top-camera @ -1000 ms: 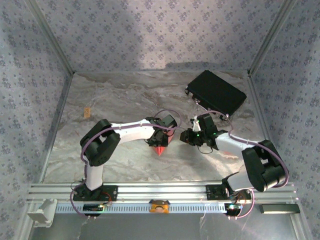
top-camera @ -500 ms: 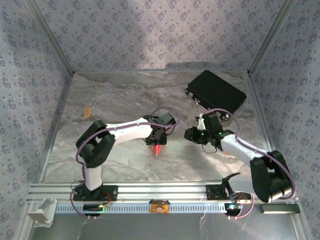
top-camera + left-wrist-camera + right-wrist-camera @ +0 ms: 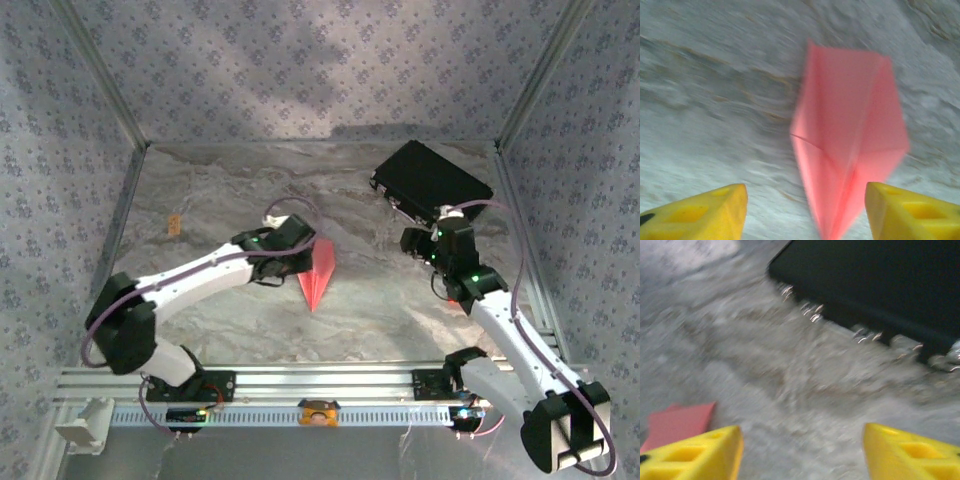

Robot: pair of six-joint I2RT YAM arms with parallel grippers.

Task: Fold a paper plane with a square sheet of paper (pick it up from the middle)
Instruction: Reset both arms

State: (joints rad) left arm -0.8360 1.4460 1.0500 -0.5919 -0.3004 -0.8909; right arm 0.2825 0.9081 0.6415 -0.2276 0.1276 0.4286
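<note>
The paper plane (image 3: pixel 318 272) is a salmon-pink pointed dart lying on the marble table, its tip toward the near edge. My left gripper (image 3: pixel 299 256) hovers just left of it. In the left wrist view the paper plane (image 3: pixel 850 150) lies between and beyond the yellow fingers (image 3: pixel 715 210), and the left gripper (image 3: pixel 805 199) stands open, holding nothing. My right gripper (image 3: pixel 414 244) is off to the right, apart from the plane. In its blurred wrist view the right gripper (image 3: pixel 802 440) is open over bare table, with a corner of the pink paper (image 3: pixel 680 422) at lower left.
A black rectangular case (image 3: pixel 432 184) lies at the back right, close behind the right wrist; the same case (image 3: pixel 880 285) shows across the top of the right wrist view. A tiny orange tag (image 3: pixel 174 224) sits at the left of the table. Patterned walls enclose three sides.
Both grippers opened and let the plane go; it now lies flat on the table. The left arm drew back leftward and the right arm pulled away to the right.
</note>
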